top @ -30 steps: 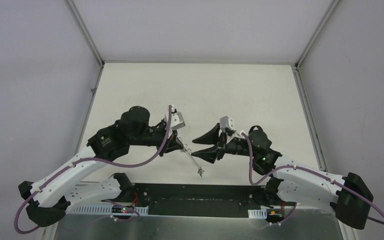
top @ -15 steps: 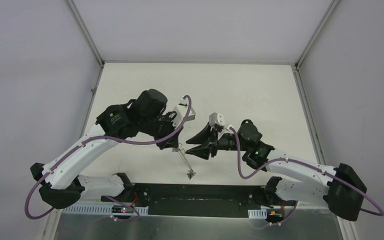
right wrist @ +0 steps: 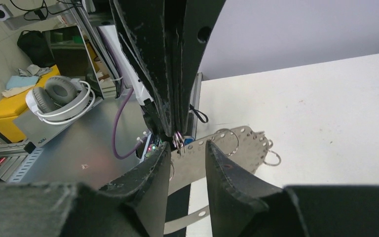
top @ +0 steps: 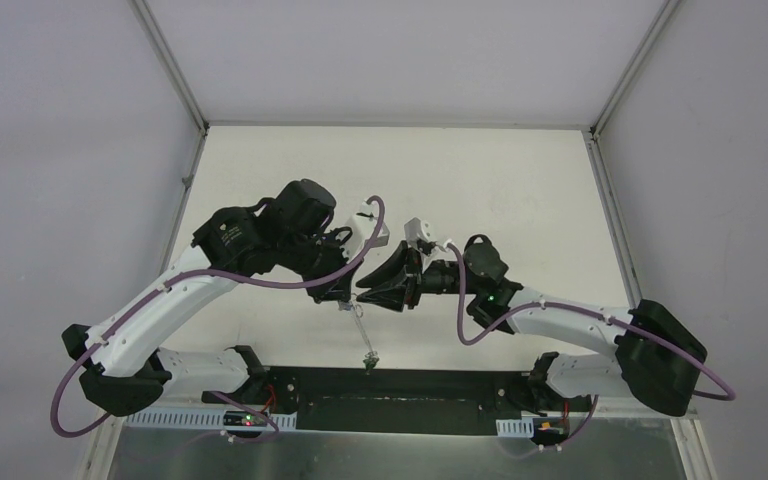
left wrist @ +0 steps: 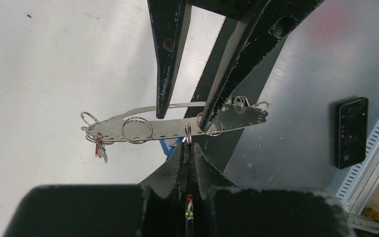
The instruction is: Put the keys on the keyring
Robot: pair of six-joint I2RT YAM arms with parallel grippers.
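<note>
Where the two arms meet above the middle of the bench's (left wrist: 39, 74) near edge, the left tool (left wrist: 188, 144) is fully closed on the keyring (left wrist: 244, 117), pinching it at a small split ring (left wrist: 188, 132) on its rim. The keyring hangs in the air, clear of the bench, its perforated strip carrying more split rings. The right tool (right wrist: 187, 148) faces it from the opposite side, jaws partly apart, one fingertip on either side of the pinched spot. I cannot tell whether they touch the strip. Keys (left wrist: 100, 150) with a red tag dangle from one end of the keyring, and a blue tag (left wrist: 167, 146) shows under its middle.
</note>
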